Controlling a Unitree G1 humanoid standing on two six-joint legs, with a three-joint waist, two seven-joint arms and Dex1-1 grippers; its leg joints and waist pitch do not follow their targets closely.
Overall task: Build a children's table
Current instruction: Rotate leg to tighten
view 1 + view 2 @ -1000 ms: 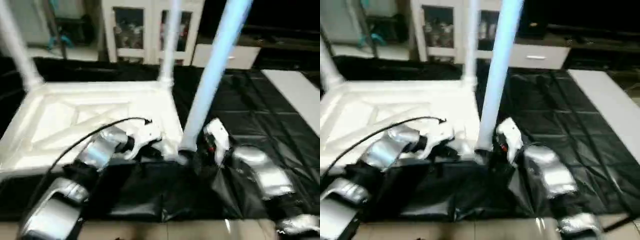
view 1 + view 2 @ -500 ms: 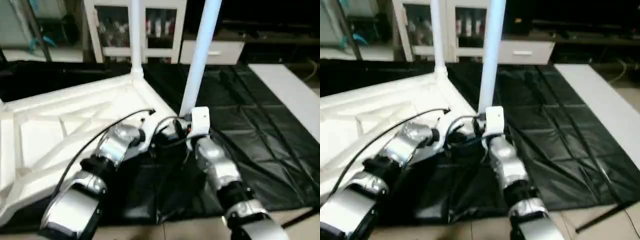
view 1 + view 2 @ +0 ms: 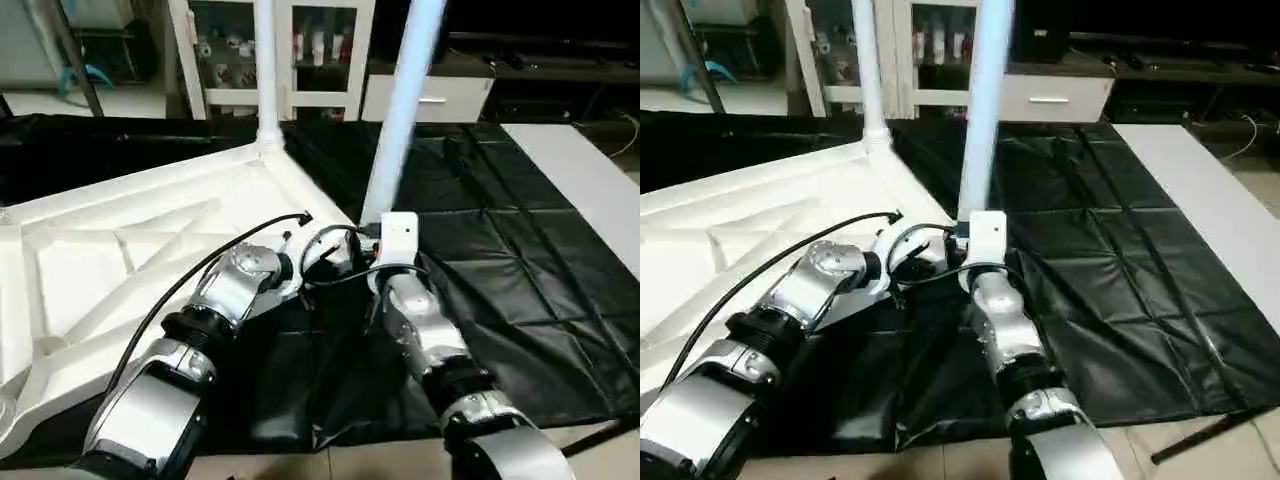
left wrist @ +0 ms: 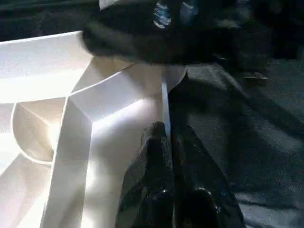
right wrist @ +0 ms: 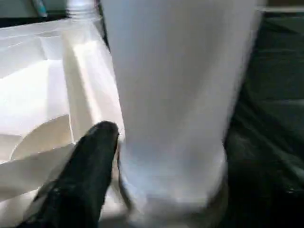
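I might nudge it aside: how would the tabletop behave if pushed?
The tabletop is ribbed white plastic, so probably stiff and light. It lies on a black sheet that may bunch under it. Upright legs could make it wobble.

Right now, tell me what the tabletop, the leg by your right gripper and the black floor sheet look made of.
Tabletop: looks like moulded white plastic, semi-gloss, with thin raised ribs. Leg: smooth white tube, probably plastic too, though the look leaves it open. Black sheet: thin glossy film, creased and wrinkled, probably plastic sheeting.
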